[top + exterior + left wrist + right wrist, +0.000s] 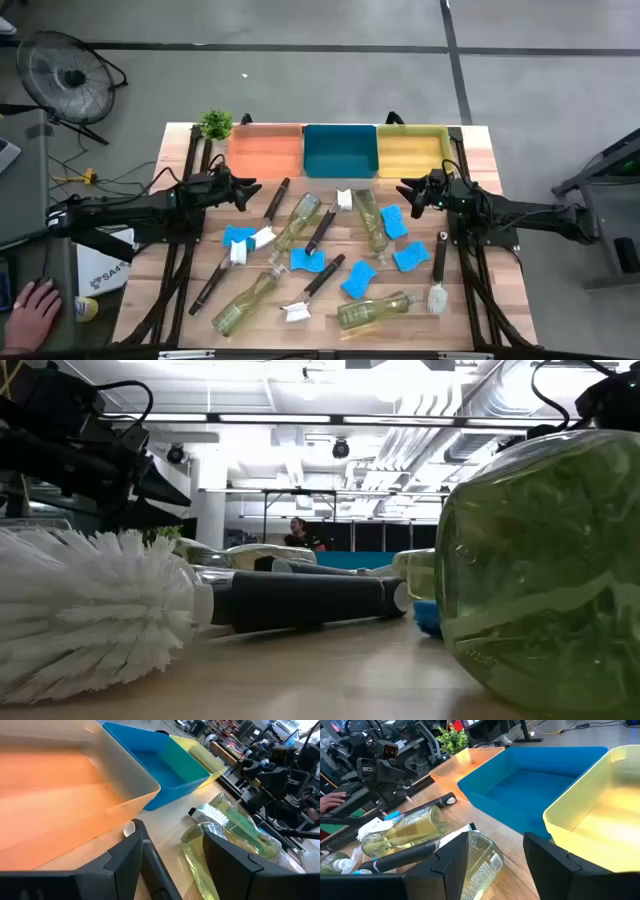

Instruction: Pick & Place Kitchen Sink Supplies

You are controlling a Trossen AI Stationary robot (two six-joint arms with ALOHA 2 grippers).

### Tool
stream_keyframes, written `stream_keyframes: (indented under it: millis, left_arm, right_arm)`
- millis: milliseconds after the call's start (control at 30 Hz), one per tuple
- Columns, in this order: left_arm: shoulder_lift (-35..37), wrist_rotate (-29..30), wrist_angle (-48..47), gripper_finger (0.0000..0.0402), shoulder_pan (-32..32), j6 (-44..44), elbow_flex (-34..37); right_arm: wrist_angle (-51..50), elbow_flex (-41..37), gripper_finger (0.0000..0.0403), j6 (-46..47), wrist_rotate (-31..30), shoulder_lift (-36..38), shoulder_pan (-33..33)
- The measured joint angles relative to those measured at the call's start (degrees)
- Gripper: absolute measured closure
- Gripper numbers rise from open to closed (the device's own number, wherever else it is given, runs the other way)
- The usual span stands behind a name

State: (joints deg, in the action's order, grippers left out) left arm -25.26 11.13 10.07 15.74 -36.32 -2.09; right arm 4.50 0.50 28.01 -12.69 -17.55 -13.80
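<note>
High view: orange bin (265, 156), blue bin (340, 154), yellow bin (411, 152) hold nothing.

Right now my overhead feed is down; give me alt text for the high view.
Bottles, blue sponges and brushes lie scattered on the wooden table. Orange bin, blue bin and yellow bin line its far edge. Left gripper and right gripper hover open, empty.

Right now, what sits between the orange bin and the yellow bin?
The blue bin sits between the orange bin and the yellow bin, touching both; the high view shows it.
</note>
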Motion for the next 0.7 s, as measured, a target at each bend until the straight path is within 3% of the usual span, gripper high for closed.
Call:
stream_keyframes:
  millis: [467,700]
  left_arm:
    - [0.0,-0.07,0.0,0.0197,0.06,-0.01,0.0]
    - [-0.1,-2.18,-0.08,0.0197,4.6,0.0,0.0]
  right_arm:
    - [0.01,0.01,0.022,0.0,0.0,-0.01,-0.01]
    - [0.01,-0.01,0.0219,0.0,0.0,0.0,-0.01]
